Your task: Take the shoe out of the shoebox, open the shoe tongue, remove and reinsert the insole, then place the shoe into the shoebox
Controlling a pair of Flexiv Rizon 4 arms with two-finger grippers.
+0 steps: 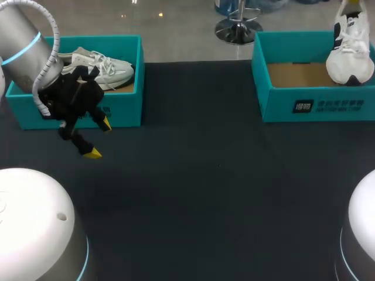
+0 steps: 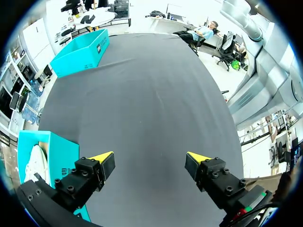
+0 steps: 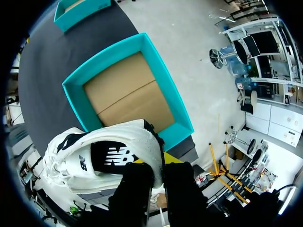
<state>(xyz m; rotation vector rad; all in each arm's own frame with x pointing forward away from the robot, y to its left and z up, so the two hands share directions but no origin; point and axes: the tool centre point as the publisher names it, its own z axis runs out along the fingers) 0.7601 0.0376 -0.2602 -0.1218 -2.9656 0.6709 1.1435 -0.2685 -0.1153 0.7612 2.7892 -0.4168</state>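
Right wrist view: the white sneaker (image 3: 109,151) is pinched by the right claw (image 3: 158,165) above the teal shoebox (image 3: 78,90) (removal seems done); tongue, insole and return are left; the left claw (image 2: 149,157) is spread.

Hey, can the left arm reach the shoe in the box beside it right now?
Probably yes: left claw hangs open and empty beside the open-topped box, shoe lying uncovered; only the wall stands between.

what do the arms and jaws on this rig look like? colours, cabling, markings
Left arm: silver-grey rounded links, a glowing light-blue ring, a white ribbed hose looping to a black wrist. Its jaws are black bolted blocks with yellow wedge tips; one bears a small red-and-green mark. Right arm's base is a white dome with a blue ring; its jaws are black.
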